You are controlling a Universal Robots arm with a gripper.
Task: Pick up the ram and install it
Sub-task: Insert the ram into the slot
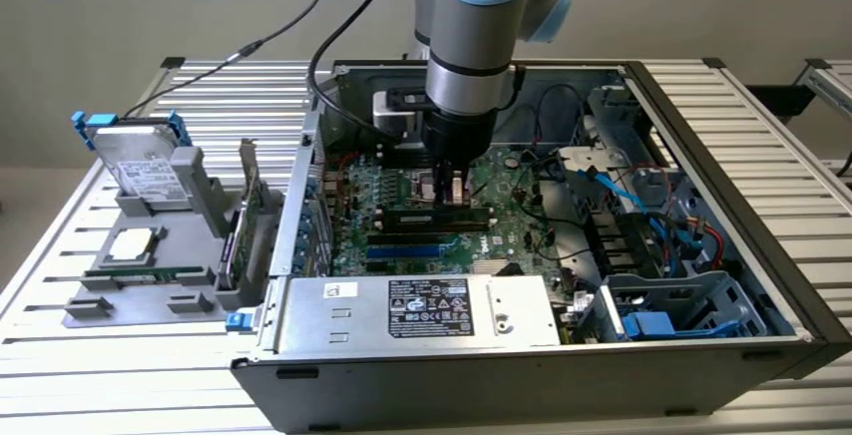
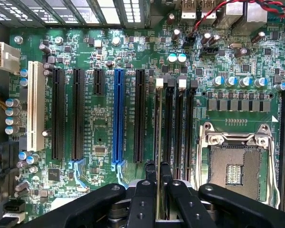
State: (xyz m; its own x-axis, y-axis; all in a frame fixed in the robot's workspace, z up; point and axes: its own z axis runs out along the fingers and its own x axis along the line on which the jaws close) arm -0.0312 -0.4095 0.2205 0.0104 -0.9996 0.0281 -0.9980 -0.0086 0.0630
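The arm comes down from the upper middle of the exterior view into an open computer case [image 1: 725, 171] that lies on a slatted metal table [image 1: 80, 355]. Its gripper [image 1: 450, 194] hangs over the green motherboard [image 1: 399, 240] near the centre of the frame. In the wrist view the two black fingers [image 2: 151, 175] are drawn in close, with only a narrow gap between them. In that gap they pinch the thin upper edge of the ram [image 2: 158, 123]. The ram shows edge-on as a pale strip and stands upright along the line of the memory slots [image 2: 170, 123], between them and a long black card slot [image 2: 139, 114]. A white latch [image 2: 159, 83] sits at the ram's far end. Whether the ram is pressed fully into its slot cannot be told. A blue card slot [image 2: 118, 114] and a white card slot [image 2: 35, 104] lie parallel to it on one side. The bare processor socket [image 2: 232, 159] sits on the other side of the memory slots. In the exterior view a silver power supply [image 1: 413, 310] fills the case's lower middle. At the exterior view's left, outside the case, a grey stand [image 1: 134, 280] holds a hard drive [image 1: 138, 171] and an upright card [image 1: 247, 211].
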